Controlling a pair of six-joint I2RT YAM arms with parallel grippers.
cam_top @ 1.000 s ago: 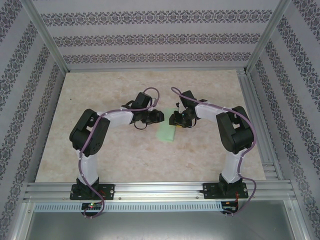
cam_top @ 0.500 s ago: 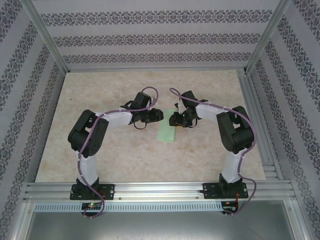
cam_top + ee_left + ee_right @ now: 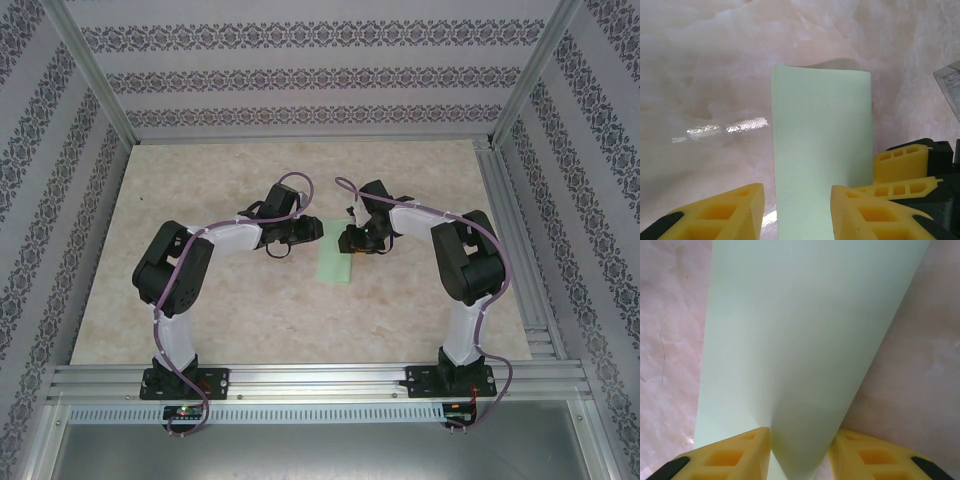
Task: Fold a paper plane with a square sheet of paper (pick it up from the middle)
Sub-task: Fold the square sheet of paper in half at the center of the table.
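Mid-worktop, between the two arms: one square sheet of paper, pale mint green, folded to a narrow rectangle and lying lengthwise toward the near edge. Count: one sheet, two arms, two grippers, two yellow fingers each.

The left gripper and right gripper face each other over the far end of the sheet, close together but not touching.

Left wrist view: the sheet runs away from the left gripper. Its fingers stand a narrow gap apart, with paper across the gap. The right gripper sits at the sheet's right edge, both its fingers visible.

Right wrist view: the sheet bows up and passes between the right gripper. Those fingers are also narrowly apart. Cannot tell whether either pair touches the paper.
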